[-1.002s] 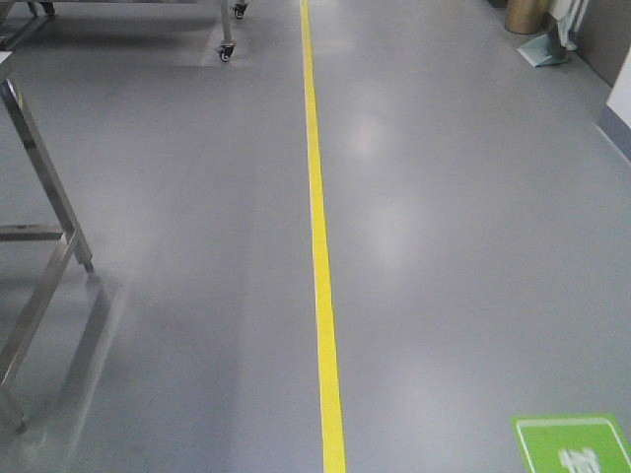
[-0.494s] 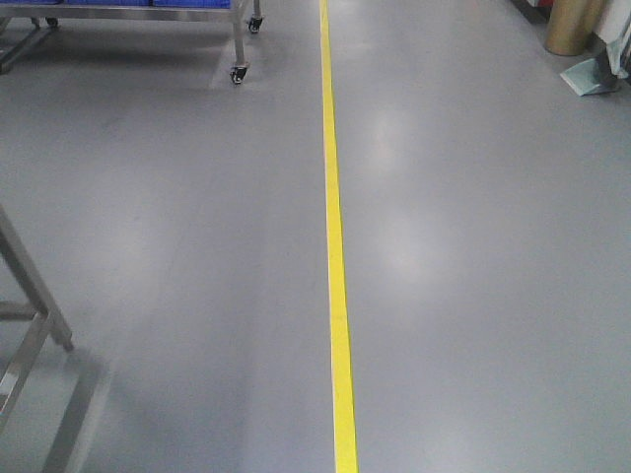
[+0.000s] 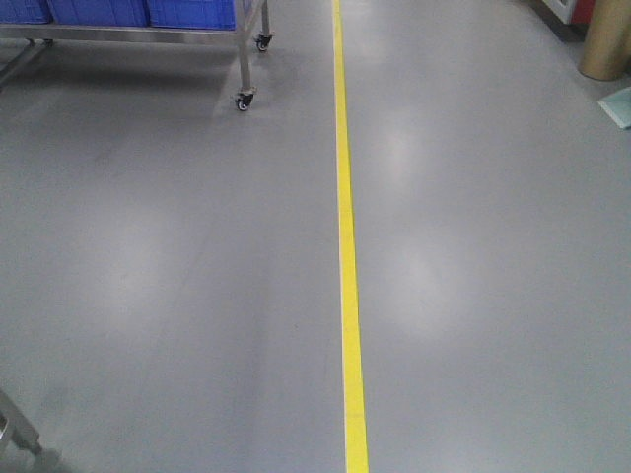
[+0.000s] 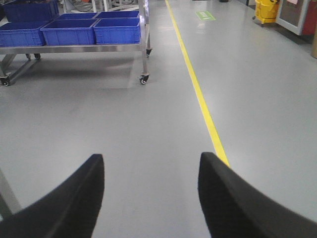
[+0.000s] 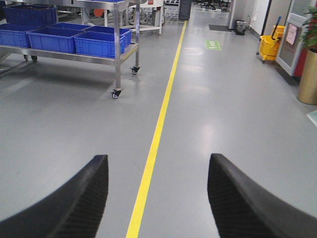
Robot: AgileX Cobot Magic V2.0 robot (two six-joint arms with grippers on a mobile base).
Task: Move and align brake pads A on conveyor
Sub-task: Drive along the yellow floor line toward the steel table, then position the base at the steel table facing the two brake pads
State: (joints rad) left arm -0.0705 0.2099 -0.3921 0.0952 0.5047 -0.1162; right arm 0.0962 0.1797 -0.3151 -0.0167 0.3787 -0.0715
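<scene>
Since neither the brake pads A nor the conveyor shows in any view, I cannot tell which way they lie from either gripper, how their long axes run, or which arm is nearer. Both the left gripper [image 4: 151, 158] and the right gripper [image 5: 158, 158] stand wide apart, holding nothing, above grey floor. A yellow line [image 3: 347, 246] runs ahead of them; a steel rack [image 4: 74, 48] with blue bins [image 4: 69, 30] stands ahead-left.

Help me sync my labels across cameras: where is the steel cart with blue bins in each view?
Front-facing: cart at the top left corner, cropped by the edge.
Left wrist: cart upper left, bins seen from above.
Right wrist: cart upper left.
Shared landmark: yellow floor line, just right of the cart in all three.
</scene>
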